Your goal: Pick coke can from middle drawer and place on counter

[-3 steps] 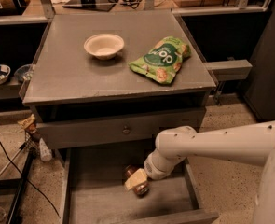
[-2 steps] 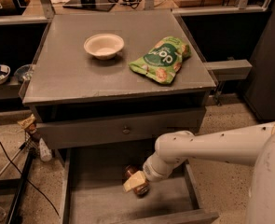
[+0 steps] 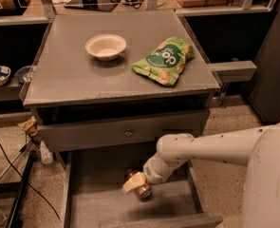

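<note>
Hardly anything has shifted in the last second: my claw point(image 3: 136, 184) sits low in the open middle drawer point(image 3: 99, 208), right against the coke can point(image 3: 143, 191) near the drawer's centre. It is open, not clenched on the can. On the desk point(image 3: 73, 75) are a bowl point(image 3: 106, 46) and a green snack bag point(image 3: 165, 61).

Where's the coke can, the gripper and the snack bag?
coke can point(image 3: 143, 192): camera view, its visible side.
gripper point(image 3: 135, 183): camera view, pale tip, at the can in the drawer point(image 3: 101, 205).
green snack bag point(image 3: 165, 60): camera view, its middle.
</note>
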{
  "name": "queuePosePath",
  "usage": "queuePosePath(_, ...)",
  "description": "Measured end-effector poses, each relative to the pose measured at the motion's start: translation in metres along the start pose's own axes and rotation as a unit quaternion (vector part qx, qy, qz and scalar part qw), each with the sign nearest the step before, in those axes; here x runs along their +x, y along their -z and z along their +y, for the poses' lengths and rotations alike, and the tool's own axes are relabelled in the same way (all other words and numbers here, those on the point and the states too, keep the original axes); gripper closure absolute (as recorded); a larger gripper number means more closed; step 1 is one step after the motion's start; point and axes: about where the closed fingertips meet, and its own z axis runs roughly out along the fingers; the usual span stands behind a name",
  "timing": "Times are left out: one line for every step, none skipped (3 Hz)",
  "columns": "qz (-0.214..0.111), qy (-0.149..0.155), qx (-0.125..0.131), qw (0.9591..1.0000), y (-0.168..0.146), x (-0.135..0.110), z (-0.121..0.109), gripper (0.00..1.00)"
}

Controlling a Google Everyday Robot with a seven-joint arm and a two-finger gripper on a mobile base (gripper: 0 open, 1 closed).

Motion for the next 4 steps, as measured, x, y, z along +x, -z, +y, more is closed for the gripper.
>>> queuePosePath(-0.033,-0.007,-0.001,0.9994,-0.024,-0.017,0.001,0.0)
queuePosePath(-0.031,-0.008,-0.006,0.9995,-0.05,-0.034,0.006,0.0)
queuePosePath(-0.033,0.002,0.001,0.9995,-0.062,-0.041,0.001,0.0)
queuePosePath(-0.021,0.0,0.006,0.9998,-0.071,-0.037,-0.008,0.0)
